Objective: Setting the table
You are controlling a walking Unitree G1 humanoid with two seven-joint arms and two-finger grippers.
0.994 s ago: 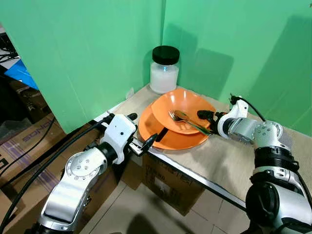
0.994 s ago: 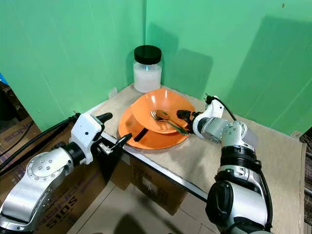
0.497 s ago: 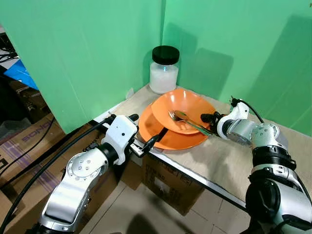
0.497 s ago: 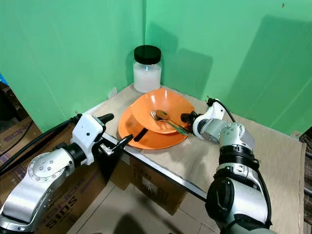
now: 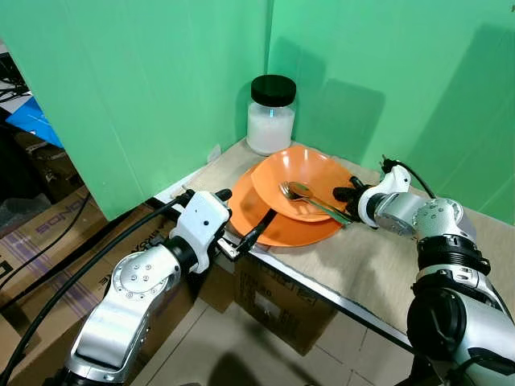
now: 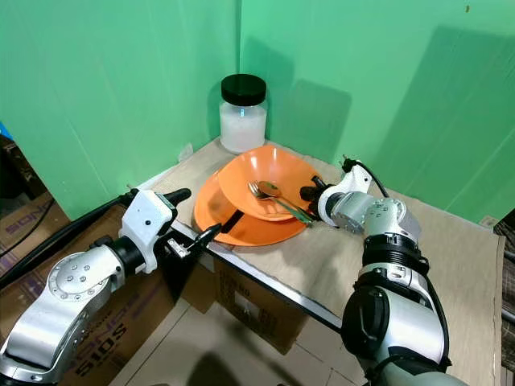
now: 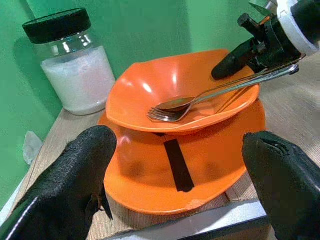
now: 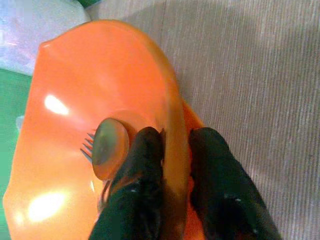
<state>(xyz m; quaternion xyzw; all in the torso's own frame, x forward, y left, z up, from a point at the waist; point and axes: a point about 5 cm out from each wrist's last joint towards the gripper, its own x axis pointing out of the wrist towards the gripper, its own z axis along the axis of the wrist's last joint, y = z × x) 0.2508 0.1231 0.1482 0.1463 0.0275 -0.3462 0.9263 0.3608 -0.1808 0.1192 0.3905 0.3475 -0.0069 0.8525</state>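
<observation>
An orange bowl [image 5: 302, 178] sat on a larger orange plate [image 5: 269, 225] at the near-left corner of the tabletop [image 5: 378, 265], with a fork [image 7: 172, 113] and spoon [image 7: 175, 102] lying together inside the bowl, handles pointing right. A jar [image 5: 271, 114] of white powder with a black lid stood just beyond them, against the green wall [image 5: 145, 88]. The right claw [image 8: 175, 175] was closed on the right rim of the bowl, one finger inside, one outside. The left claw [image 5: 233, 221] hung open at the near-left table edge, its fingers [image 7: 75, 175] spread either side of the plate without touching it. A cardboard box [image 5: 282, 305] sat under the table. The step in hand looked like parting bowl from plate. To do it well, the right claw would need to lift the bowl level so the cutlery did not slide out, while the left claw steadied the plate by its near rim. The thin rim pinch could slip, so a slow lift seemed wise.
</observation>
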